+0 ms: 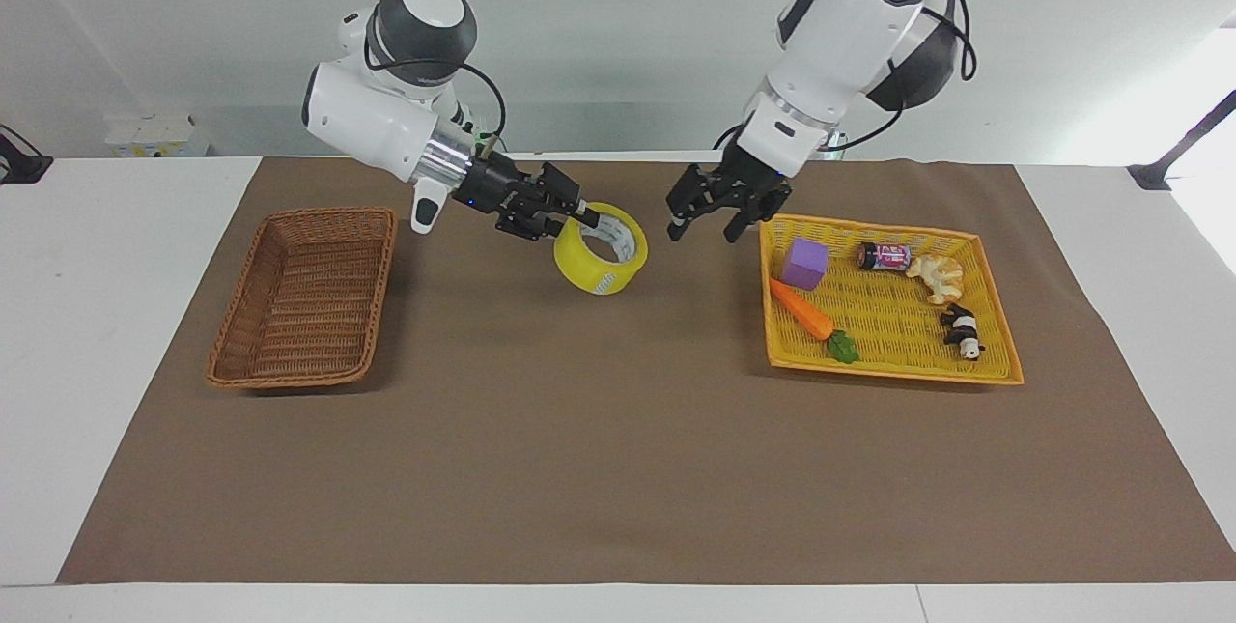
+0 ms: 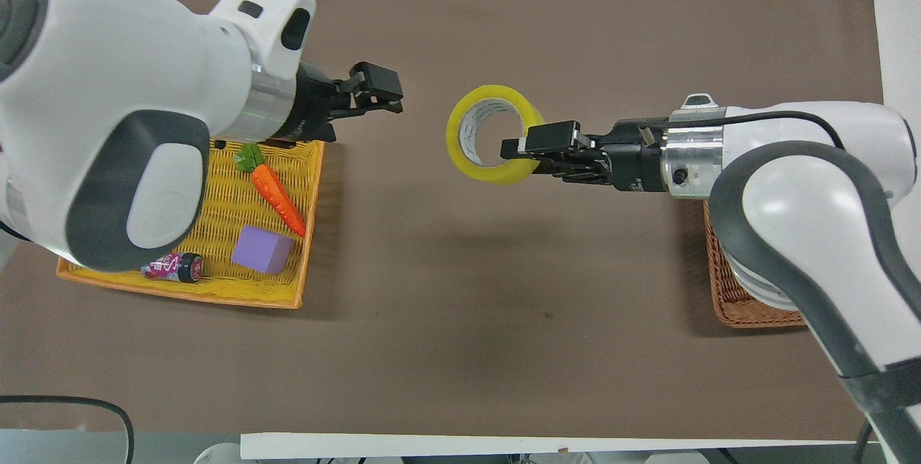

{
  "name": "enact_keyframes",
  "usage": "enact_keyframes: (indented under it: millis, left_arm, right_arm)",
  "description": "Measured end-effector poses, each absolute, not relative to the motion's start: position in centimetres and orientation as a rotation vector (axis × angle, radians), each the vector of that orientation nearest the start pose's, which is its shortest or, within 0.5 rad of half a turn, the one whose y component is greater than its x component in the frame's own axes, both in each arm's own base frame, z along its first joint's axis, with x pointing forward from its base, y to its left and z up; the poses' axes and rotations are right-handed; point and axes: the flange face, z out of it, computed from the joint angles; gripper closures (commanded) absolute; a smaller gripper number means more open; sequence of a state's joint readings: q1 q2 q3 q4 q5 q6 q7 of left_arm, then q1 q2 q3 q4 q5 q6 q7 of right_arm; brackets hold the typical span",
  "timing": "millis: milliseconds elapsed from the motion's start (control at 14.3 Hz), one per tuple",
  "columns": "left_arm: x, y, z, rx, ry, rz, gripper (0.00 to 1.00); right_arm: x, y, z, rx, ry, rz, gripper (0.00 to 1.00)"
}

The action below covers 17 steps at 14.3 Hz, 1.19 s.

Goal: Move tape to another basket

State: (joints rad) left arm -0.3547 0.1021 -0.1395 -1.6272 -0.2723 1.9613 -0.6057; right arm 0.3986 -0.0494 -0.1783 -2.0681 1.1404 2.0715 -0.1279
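Right hand (image 1: 583, 213) level, clamped on raised tape (image 1: 601, 261).

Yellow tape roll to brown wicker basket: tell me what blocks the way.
Nothing visible. The right gripper holds the yellow tape roll over bare brown cloth, which runs unbroken to the brown wicker basket.
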Motion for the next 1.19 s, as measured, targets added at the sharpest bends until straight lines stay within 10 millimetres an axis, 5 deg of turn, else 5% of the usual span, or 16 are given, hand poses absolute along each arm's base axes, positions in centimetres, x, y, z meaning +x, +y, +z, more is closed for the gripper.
enact_keyframes:
  millis: [349,558,698,977,1186]
  left_arm:
    - [57.2,-19.0,56.0,-3.282,-0.105,-0.056,0.01]
    - [58.8,-10.3,55.2,-3.256,0.032,-0.017,0.01]
    - [58.9,-6.6,54.5,-3.253,0.033,-0.002,0.01]
    - [58.6,-5.4,54.5,-3.251,0.022,-0.002,0.01]
    - [58.7,-3.5,54.7,-3.249,-0.031,-0.010,0.01]
  right_arm:
    - [53.1,3.2,48.2,-2.131,0.213,0.042,1.00]
    - [50.8,-4.7,47.4,-2.175,0.175,0.093,1.00]
    - [48.6,-10.3,46.4,-2.248,0.143,0.112,1.00]
    - [44.2,-20.3,41.8,-2.279,0.099,0.108,1.00]
    - [43.2,-23.0,37.4,-2.283,0.043,0.130,1.00]
